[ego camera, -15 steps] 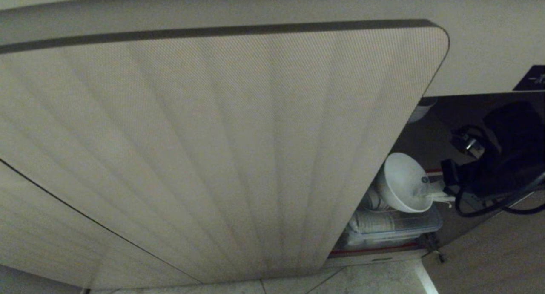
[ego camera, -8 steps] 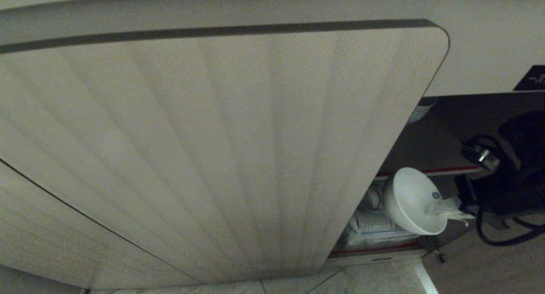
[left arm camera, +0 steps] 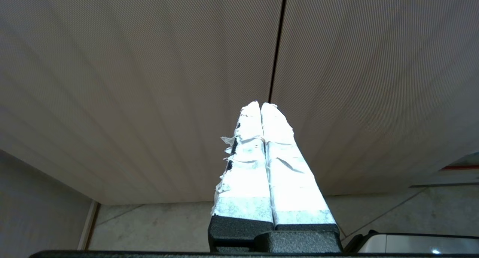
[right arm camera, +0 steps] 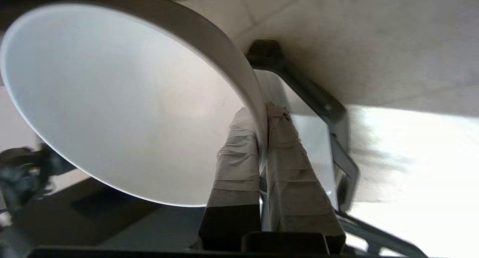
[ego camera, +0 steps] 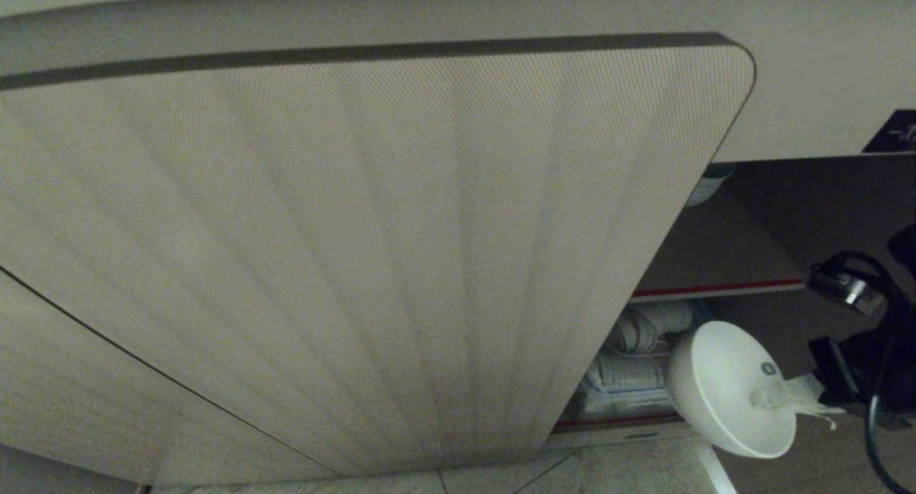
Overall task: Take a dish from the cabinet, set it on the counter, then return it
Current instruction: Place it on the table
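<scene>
We find our right gripper [ego camera: 776, 395] pinching the rim of the dish [ego camera: 723, 386], one taped finger [right arm camera: 239, 157] inside the bowl and the other against its outer wall, at about four o'clock in the head view. The dish is tilted on edge, its hollow facing the camera, and it hangs just outside the open compartment of the cabinet [ego camera: 358, 250], in front of the red-edged shelf [ego camera: 715, 291]. Stacked white crockery [ego camera: 637, 351] remains inside, behind and at nine o'clock of the dish. Our left gripper [left arm camera: 262, 127] is parked with its taped fingers pressed together, empty, facing the fluted door. The counter [ego camera: 458, 7] runs along twelve o'clock, above the door. In our judgement the withdrawal is all but complete and the lift to the counter follows. We advise keeping the pinch firm, since a smooth ceramic rim held at a single point may swivel; levelling the dish while raising it; and carrying it well clear of the door's rounded corner and the counter's front edge before setting it down on its foot.
</scene>
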Available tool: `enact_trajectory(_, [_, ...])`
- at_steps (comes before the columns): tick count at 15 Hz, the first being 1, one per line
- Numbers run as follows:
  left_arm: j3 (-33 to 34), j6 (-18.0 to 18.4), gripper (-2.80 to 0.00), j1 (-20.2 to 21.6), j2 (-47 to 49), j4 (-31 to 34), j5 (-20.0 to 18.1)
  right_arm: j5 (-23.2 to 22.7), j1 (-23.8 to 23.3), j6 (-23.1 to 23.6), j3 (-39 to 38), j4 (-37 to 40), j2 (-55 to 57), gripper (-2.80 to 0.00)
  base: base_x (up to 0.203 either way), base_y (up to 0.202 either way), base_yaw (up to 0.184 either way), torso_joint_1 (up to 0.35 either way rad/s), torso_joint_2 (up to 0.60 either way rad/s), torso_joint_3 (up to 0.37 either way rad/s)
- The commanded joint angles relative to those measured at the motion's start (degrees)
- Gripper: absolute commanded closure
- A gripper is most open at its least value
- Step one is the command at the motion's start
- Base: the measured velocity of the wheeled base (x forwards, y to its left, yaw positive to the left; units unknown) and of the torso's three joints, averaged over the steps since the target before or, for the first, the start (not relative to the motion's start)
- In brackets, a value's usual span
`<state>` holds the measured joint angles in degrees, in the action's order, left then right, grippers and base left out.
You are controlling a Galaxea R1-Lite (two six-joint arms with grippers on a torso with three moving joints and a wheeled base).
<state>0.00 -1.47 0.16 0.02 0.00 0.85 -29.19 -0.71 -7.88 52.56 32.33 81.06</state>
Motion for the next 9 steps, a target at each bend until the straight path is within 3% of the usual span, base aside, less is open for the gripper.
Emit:
enact_trajectory(1, [0.00,-0.02,0.00,0.02,-0.02,0.00,0.03,2.44,0.01,1.79,-3.15,0.19,-2.98,0.00,0.000,0.000,0.000,0.000,0.00,0.000])
enact_trajectory(3, [0.00,-0.02,0.00,0.02,-0.02,0.00,0.03,5.68,-0.04,6.59,-6.23,0.19,-5.34,0.00,0.000,0.000,0.000,0.000,0.00,0.000])
enact_trajectory(9, [0.00,-0.02,0.00,0.02,-0.02,0.00,0.03,10.40,0.15,7.43,-7.09,1.82,-9.66,0.00,0.000,0.000,0.000,0.000,0.00,0.000])
